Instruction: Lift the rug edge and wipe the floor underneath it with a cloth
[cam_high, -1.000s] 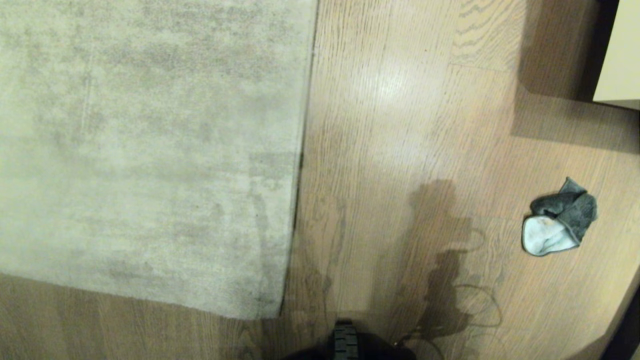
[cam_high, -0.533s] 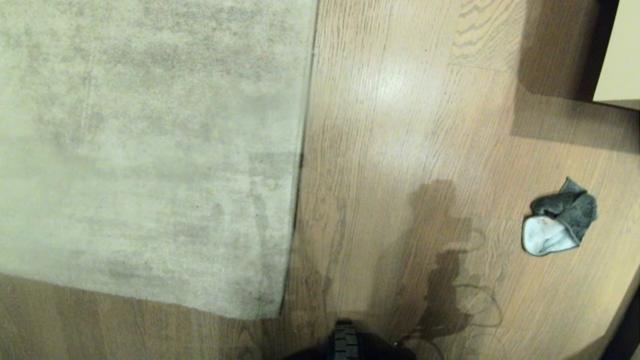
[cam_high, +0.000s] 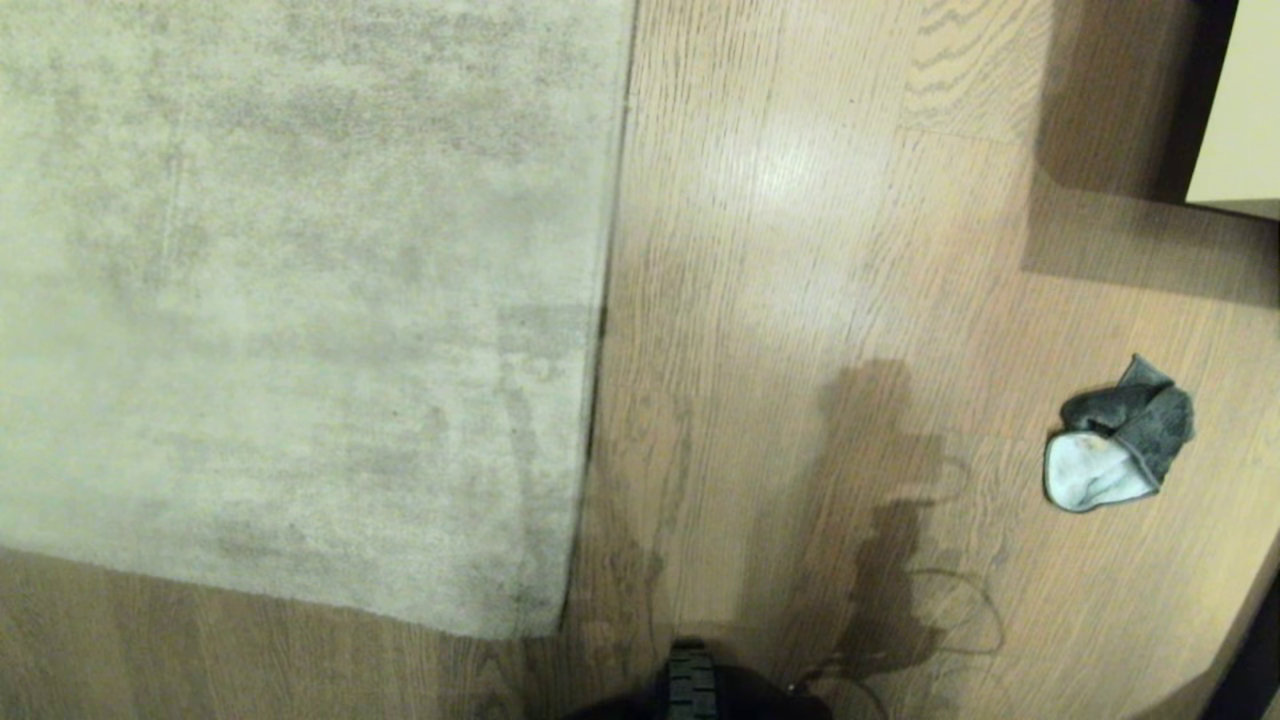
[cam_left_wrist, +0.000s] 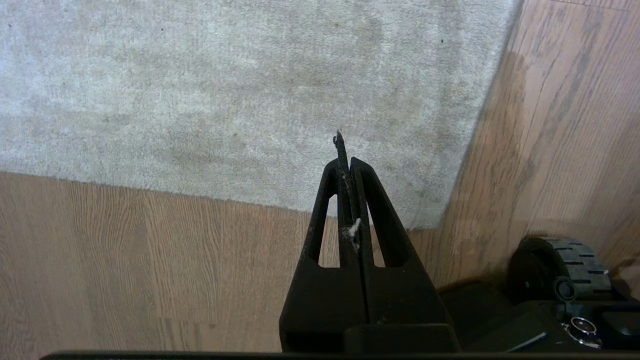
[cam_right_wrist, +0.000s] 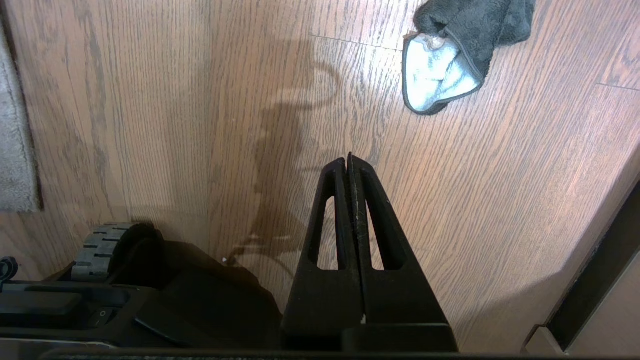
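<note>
Left hand (cam_left_wrist: 346, 162) hung closed and empty above the rug's corner; right hand (cam_right_wrist: 349, 162) closed too, over bare floor (cam_high: 800, 250). Rug (cam_high: 300, 300) lay flat, filling the head view's upper left. Cloth (cam_high: 1120, 440) sat crumpled at right, well apart from rug and hands.
</note>
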